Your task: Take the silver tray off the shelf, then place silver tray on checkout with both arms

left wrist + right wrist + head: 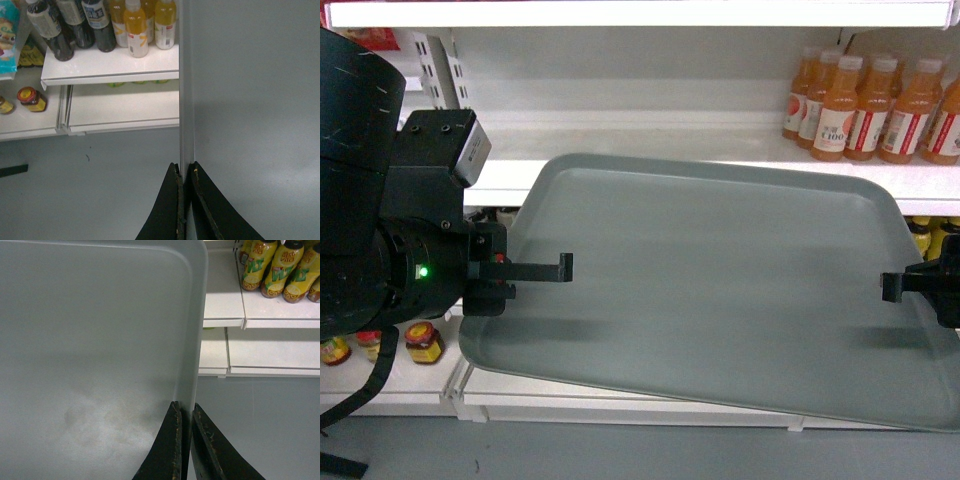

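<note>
The silver tray [720, 290] hangs in the air in front of the shelf [650, 150], held by both arms and tilted so that its right near corner sits lower than its left. Its far edge overlaps the front lip of the shelf board in the head view; whether it touches there cannot be told. The left gripper [535, 270] clamps the tray's left rim, its jaws pinched tight on the raised edge (the left wrist view shows the rim running straight down between them) [184, 200]. The right gripper [910, 285] grips the right rim in the same way, its jaws closed on the edge near a rounded corner [184, 440]. Orange juice bottles [870, 100] stand on the shelf to the far right, behind the tray. Small jars [420, 342] sit on a lower board at the left, under the left arm. Grey floor [100, 185] lies below the tray.
</note>
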You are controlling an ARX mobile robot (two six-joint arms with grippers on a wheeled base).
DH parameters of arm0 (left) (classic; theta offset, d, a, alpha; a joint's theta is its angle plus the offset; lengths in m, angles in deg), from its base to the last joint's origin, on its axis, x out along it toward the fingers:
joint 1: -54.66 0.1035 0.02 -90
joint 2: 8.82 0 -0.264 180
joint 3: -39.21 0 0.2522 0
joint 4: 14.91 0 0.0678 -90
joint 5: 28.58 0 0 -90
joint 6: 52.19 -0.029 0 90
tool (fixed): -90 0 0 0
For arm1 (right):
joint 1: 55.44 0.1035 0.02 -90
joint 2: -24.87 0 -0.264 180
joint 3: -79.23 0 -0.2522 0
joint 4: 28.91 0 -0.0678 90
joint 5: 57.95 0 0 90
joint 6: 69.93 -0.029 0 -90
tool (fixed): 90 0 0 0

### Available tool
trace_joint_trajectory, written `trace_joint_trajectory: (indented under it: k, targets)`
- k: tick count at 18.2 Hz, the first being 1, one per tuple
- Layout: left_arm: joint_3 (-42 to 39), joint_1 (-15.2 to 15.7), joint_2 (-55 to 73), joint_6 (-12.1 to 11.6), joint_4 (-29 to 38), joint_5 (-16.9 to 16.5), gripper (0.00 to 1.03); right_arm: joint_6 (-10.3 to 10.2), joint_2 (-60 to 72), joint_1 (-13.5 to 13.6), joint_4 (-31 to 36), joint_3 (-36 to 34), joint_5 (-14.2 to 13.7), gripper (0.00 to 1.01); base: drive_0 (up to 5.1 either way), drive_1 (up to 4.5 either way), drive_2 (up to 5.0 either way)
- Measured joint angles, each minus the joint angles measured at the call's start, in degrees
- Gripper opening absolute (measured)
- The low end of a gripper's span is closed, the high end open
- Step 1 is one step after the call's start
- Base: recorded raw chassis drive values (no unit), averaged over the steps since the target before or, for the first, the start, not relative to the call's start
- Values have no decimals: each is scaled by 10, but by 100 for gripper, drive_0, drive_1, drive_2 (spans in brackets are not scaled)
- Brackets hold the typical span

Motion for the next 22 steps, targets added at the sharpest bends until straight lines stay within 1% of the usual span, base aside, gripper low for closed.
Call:
trace_joint_trajectory:
  k: [22]
  targets:
    - [0,0,0,-1,1,1,3,0,0,0,0,0,1,3,4,-402,410]
